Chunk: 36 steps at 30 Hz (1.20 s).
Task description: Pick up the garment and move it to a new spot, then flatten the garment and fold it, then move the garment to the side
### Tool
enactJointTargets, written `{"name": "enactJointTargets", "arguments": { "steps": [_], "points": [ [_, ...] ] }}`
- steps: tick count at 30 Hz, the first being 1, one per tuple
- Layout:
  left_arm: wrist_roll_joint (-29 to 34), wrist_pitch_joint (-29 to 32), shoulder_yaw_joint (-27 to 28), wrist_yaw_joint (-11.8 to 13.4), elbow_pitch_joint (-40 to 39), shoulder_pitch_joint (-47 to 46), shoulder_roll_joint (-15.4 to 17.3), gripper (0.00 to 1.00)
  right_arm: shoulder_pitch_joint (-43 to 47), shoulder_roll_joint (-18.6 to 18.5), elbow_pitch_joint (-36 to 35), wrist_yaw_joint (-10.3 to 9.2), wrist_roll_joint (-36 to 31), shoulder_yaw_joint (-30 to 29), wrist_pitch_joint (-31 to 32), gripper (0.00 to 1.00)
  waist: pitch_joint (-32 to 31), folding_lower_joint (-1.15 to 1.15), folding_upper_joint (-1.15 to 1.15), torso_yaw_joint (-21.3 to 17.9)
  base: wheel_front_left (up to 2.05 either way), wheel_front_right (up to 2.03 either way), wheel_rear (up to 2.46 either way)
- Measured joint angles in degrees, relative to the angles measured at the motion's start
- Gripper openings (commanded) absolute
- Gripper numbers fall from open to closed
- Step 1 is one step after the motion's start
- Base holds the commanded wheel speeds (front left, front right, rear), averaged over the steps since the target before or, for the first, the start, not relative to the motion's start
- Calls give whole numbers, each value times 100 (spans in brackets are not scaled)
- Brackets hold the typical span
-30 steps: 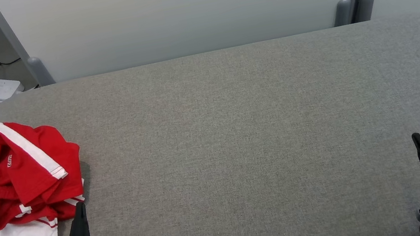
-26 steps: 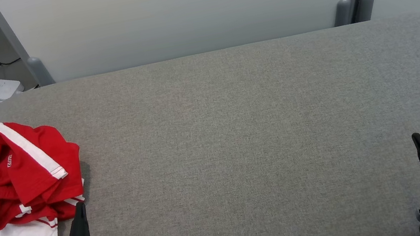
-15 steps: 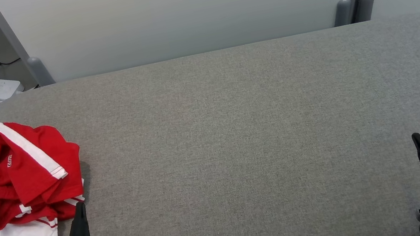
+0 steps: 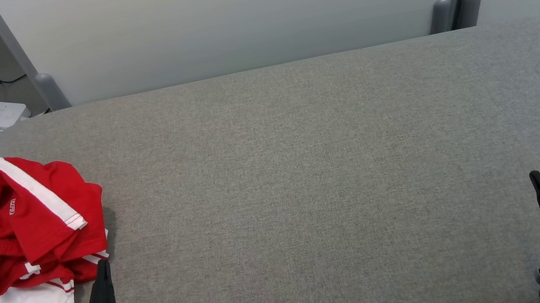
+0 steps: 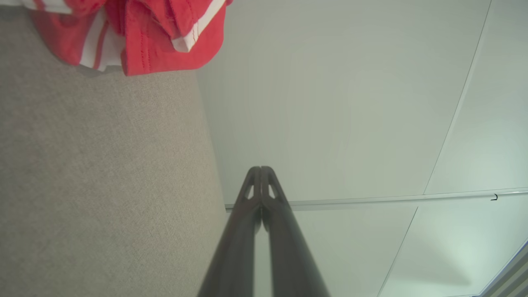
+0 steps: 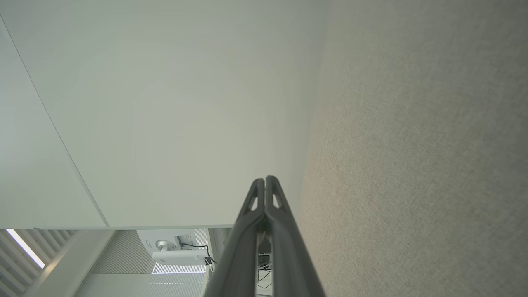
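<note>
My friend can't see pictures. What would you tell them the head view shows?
A crumpled red and white garment lies far left on a grey table. The left gripper and right gripper sit at the bottom, fingers shut.

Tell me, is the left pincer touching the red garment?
Apart. The left wrist view shows bare grey tabletop between the shut left pincer and the red garment.

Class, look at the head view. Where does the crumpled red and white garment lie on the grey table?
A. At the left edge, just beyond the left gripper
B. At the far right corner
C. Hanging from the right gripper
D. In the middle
A: the garment sits bunched at the table's left edge, just past the shut left gripper.
</note>
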Motion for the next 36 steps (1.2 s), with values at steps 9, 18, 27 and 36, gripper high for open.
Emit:
{"name": "enactJointTargets", "arguments": {
  "steps": [9, 18, 27, 36],
  "points": [
    [0, 0, 0, 0, 0, 0, 0, 0, 0, 0, 0, 0, 0, 0, 0, 0, 0, 0, 0, 0, 0, 0, 0],
    [0, 1, 0, 0, 0, 0, 0, 0, 0, 0, 0, 0, 0, 0, 0, 0, 0, 0, 0, 0, 0, 0, 0],
    [0, 0, 0, 0, 0, 0, 0, 0, 0, 0, 0, 0, 0, 0, 0, 0, 0, 0, 0, 0, 0, 0, 0],
    [0, 0, -1, 0, 0, 0, 0, 0, 0, 0, 0, 0, 0, 0, 0, 0, 0, 0, 0, 0, 0, 0, 0]
  ]
}}
